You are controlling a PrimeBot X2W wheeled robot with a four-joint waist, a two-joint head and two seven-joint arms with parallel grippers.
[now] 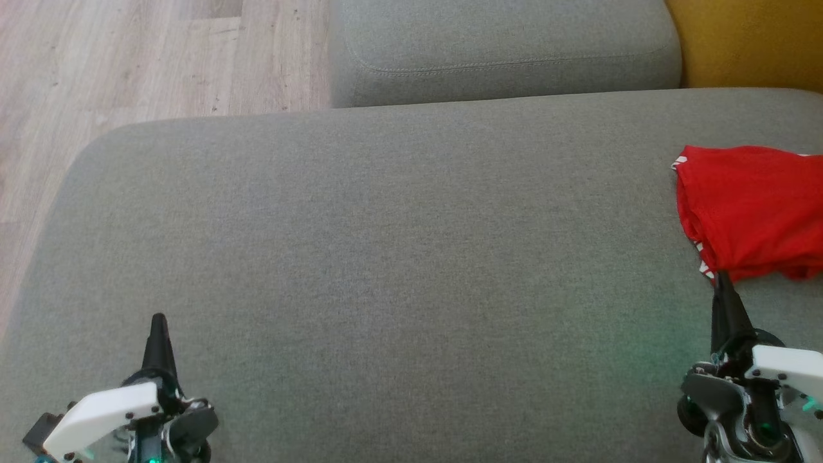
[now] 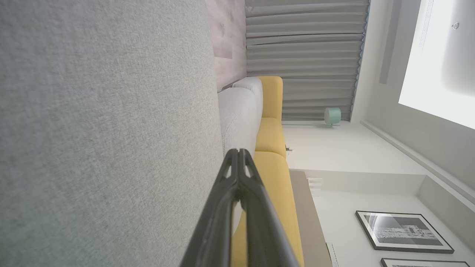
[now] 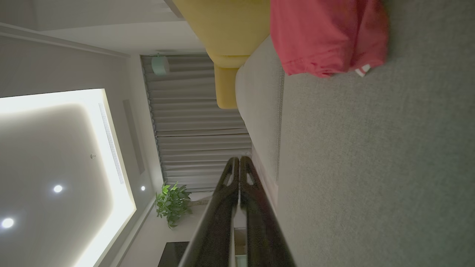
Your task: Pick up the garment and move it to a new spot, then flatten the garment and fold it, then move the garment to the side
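garment (image 1: 749, 212): red, bunched at the far-right edge of the grey seat cushion (image 1: 386, 257) | left gripper (image 1: 158, 321): fingers clenched, empty, cushion's near-left | right gripper (image 1: 721, 278): fingers clenched, empty, cushion's near-right | handling: probably light, limp, unbreakable cloth that drapes when lifted; pinch the white-trimmed hem or a corner

The garment (image 1: 749, 212) lies far right on the cushion (image 1: 386, 257), apparently just ahead of the right gripper (image 1: 721, 276).
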